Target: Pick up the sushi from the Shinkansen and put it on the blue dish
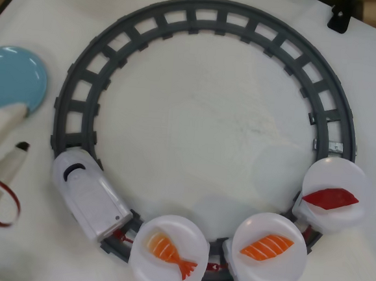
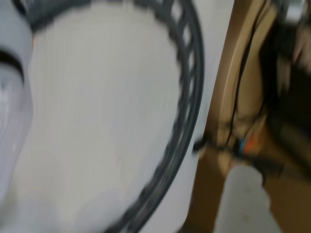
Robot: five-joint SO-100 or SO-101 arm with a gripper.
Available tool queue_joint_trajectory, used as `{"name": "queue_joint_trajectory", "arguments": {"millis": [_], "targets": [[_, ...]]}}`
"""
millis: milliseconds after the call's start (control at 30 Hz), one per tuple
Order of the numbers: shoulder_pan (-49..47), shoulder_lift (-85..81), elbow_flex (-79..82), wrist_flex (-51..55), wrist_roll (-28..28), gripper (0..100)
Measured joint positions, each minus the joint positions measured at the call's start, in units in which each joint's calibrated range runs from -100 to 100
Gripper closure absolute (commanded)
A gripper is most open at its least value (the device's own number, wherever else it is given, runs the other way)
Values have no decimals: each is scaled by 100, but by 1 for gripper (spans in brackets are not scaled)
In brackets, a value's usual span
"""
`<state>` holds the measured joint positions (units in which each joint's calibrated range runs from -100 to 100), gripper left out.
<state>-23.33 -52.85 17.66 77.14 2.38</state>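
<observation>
In the overhead view the white Shinkansen [image 1: 89, 201] stands on the lower left of a grey ring track [image 1: 204, 15], pulling three cars topped by white plates. The sushi [image 1: 267, 246], orange with white stripes, lies on the middle plate [image 1: 275, 271] at the bottom right. The blue dish [image 1: 10, 81] sits at the left edge, outside the track. My gripper [image 1: 23, 127] comes in from the left edge between the dish and the train's nose; it is open and holds nothing. The wrist view is blurred and shows no sushi.
An orange shrimp piece [image 1: 169, 250] lies on the first plate and a dark red piece [image 1: 330, 198] on the last. A red wire [image 1: 10, 208] loops below the arm. The wrist view shows the track's arc [image 2: 187, 111] and the table's edge with wood [image 2: 228, 97] beyond.
</observation>
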Motion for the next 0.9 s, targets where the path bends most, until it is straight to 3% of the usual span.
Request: {"name": "queue_joint_trajectory", "arguments": {"millis": [533,733,900], "targets": [[4324,-337,101,0,0,80],[4896,-321,869,-25,0,80],[5100,-169,1500,-697,0,80]]}}
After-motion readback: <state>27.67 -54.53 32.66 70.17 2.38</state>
